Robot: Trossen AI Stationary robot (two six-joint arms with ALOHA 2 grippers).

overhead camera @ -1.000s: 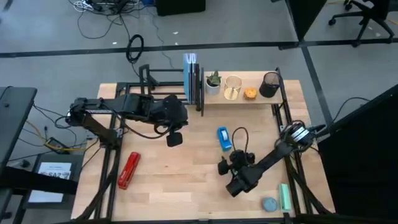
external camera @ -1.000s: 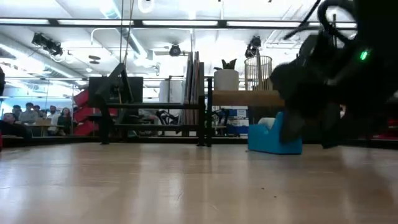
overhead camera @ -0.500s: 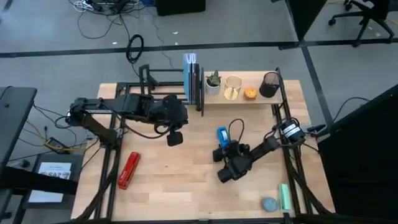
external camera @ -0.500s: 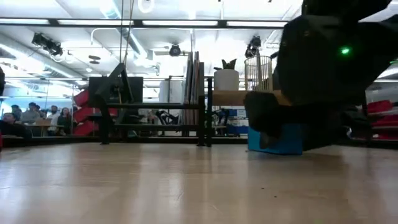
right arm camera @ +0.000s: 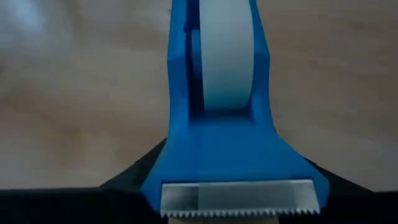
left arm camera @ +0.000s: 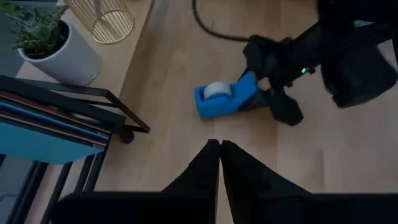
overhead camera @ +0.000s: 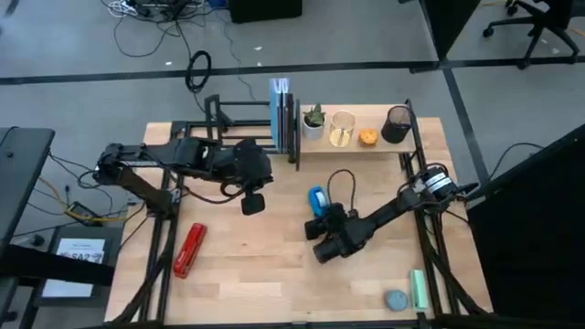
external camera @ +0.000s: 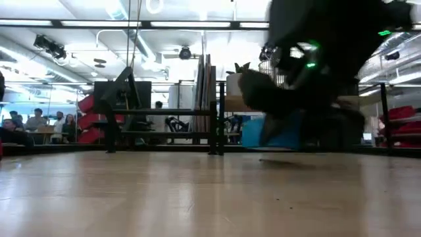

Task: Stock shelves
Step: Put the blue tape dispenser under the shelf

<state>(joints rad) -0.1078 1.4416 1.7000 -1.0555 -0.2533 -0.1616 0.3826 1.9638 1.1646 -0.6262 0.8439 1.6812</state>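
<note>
Overhead view of the wooden table (overhead camera: 274, 283). The two shelves stand along the far edge, long axes running left to right. The black rack (overhead camera: 245, 123) on the left holds a row of thin flat items, books or folders (overhead camera: 281, 114), standing upright at its right end. The wooden plank shelf (overhead camera: 361, 146) on the right carries, from left to right, a white pot with a small plant (overhead camera: 313, 122), a gold wire basket (overhead camera: 342, 129), a small orange object (overhead camera: 367, 137) and a dark mesh cup (overhead camera: 397, 124); whether the basket or the cup holds anything cannot be told.

The right gripper (overhead camera: 320, 212) grips the cutter end of a blue tape dispenser (overhead camera: 316, 198) above the table, in front of the plank shelf and well apart from it; its fingers (right arm camera: 134, 168) press on the base from both sides. The dispenser holds a white tape roll (left arm camera: 216, 90), and its serrated blade faces the right wrist camera.

The left gripper (overhead camera: 250, 203) hangs over the table in front of the rack, fingers (left arm camera: 202, 168) closed together and empty.

A red object (overhead camera: 188, 249) lies near the left edge; a pale green object (overhead camera: 418, 289) and a grey disc (overhead camera: 396, 300) lie at the near right corner. No writing on the table is legible.
</note>
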